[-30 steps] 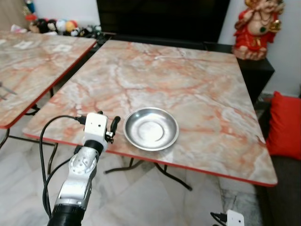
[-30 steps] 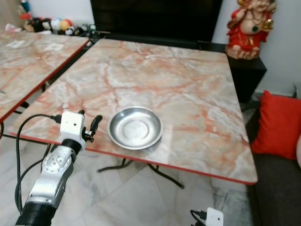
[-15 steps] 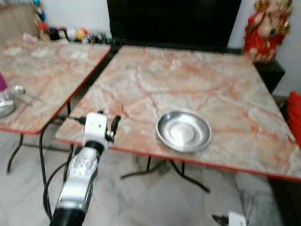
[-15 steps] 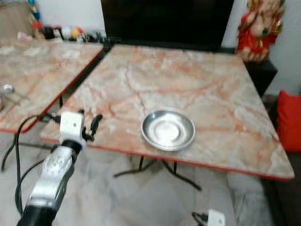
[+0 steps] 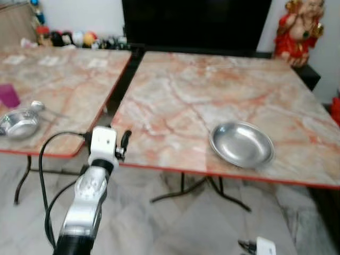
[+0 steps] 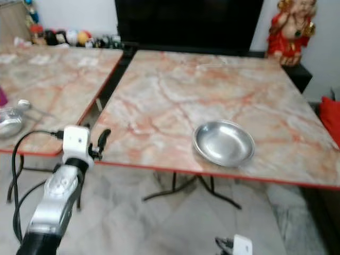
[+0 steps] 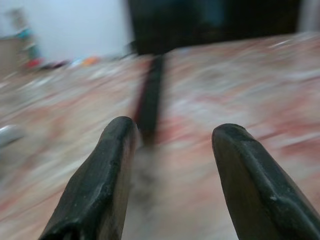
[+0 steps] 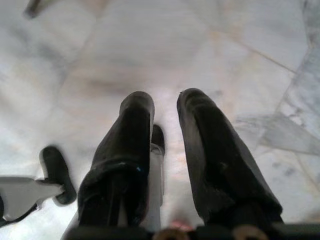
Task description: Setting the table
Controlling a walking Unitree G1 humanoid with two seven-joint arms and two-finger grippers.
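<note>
- Steel plate [image 5: 242,144] on the right-hand marble table [image 5: 175,90], near its front edge, well apart from the left gripper [image 5: 121,144] and to that gripper's right.
- No readable writing or labels anywhere.
- Left gripper raised just before that table's front left corner, fingers [image 7: 105,175] spread wide, holding nothing.
- Right gripper [image 8: 165,150] hanging low over the pale floor tiles [image 8: 240,55], fingers narrowly apart, empty.
- Small steel bowl [image 5: 20,121] on the neighbouring table [image 5: 58,79], left of the gripper.

Red statue [image 5: 299,25] on black cabinet [image 5: 309,77]; toys [image 5: 79,38] along wall.
</note>
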